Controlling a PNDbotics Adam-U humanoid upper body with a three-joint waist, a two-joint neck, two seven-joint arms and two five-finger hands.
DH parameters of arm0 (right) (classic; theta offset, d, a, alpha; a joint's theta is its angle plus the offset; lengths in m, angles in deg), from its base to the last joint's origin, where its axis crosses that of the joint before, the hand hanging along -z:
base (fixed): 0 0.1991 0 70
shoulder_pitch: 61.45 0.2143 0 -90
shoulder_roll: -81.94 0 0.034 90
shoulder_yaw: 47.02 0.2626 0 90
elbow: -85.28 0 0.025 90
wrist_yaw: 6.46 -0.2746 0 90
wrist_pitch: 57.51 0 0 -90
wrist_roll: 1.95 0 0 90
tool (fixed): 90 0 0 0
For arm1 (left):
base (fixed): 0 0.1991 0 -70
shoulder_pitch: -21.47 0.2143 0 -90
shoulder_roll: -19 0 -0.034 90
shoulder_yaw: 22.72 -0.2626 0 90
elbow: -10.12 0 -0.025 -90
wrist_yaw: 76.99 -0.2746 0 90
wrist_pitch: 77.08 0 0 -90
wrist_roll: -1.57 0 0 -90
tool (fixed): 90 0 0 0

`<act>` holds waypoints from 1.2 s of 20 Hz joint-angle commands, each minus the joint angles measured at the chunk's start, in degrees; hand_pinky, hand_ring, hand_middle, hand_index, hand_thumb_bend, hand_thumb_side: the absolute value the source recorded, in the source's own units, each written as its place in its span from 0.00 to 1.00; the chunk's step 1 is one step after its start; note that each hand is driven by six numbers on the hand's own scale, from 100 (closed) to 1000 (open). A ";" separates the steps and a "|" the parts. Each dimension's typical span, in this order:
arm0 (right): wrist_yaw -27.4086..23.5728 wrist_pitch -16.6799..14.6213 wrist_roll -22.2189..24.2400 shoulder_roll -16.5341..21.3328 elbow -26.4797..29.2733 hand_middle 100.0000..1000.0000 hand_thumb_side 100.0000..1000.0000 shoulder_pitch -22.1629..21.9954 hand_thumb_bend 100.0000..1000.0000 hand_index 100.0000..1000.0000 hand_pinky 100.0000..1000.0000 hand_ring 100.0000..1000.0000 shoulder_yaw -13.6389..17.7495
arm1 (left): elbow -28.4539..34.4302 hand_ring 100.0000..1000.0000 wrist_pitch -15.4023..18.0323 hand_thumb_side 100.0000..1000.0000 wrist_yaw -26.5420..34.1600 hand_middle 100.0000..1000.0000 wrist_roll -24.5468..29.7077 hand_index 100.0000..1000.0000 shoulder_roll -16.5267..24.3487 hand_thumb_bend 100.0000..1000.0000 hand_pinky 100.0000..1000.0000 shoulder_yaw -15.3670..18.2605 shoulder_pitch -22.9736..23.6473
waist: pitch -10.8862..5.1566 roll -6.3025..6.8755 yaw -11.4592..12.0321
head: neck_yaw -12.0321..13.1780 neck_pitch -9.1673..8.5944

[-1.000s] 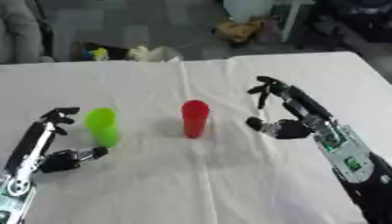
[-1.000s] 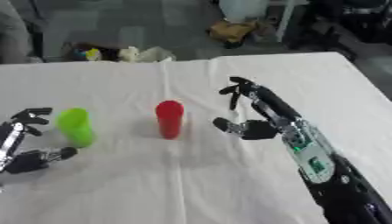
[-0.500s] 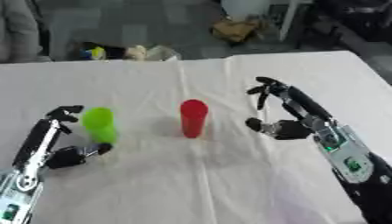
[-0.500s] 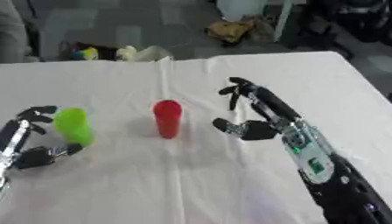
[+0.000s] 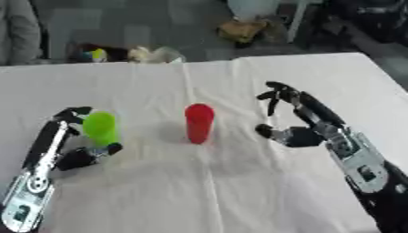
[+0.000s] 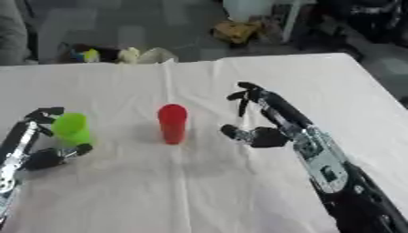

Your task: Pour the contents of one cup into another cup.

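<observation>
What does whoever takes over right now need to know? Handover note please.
Left robot hand: open, fingers and thumb either side of the green cup, not closed on it.
Right robot hand: open, holding nothing, right of the red cup with a gap.
Both cups stand upright on the white cloth.
Done: nothing lifted or poured.
Left: grasp a cup, lift it, pour into the other.

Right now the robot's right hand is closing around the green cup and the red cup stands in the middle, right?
Not quite: it is the left hand at the green cup, as the left eye view shows. The red cup does stand in the middle.
</observation>
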 commanded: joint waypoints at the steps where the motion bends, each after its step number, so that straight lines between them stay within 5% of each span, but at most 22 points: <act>1: -0.52 -0.22 0.05 0.72 0.84 0.41 0.78 1.02 0.45 0.81 0.95 1.00 0.21 | -0.36 0.69 -0.01 0.52 -0.36 0.73 -0.80 0.84 0.09 0.87 0.55 0.38 -1.46 | -0.72 -0.09 -0.28 | 0.24 -0.52; 14: -0.64 -0.38 0.21 0.55 0.84 0.41 0.78 1.13 0.46 0.81 0.95 1.00 0.16 | -4.02 0.66 0.45 0.52 -0.55 0.70 -1.84 0.82 -0.27 0.82 0.54 0.65 -3.35 | -0.64 -0.42 -1.38 | 0.40 -0.87; 24: -0.61 -0.53 0.35 0.47 0.86 0.41 0.78 1.33 0.46 0.81 0.95 1.00 0.06 | -5.66 0.56 1.91 0.48 -0.31 0.59 -0.18 0.78 -0.85 0.66 0.49 0.09 -4.07 | -0.34 -0.56 -1.97 | 0.46 -0.89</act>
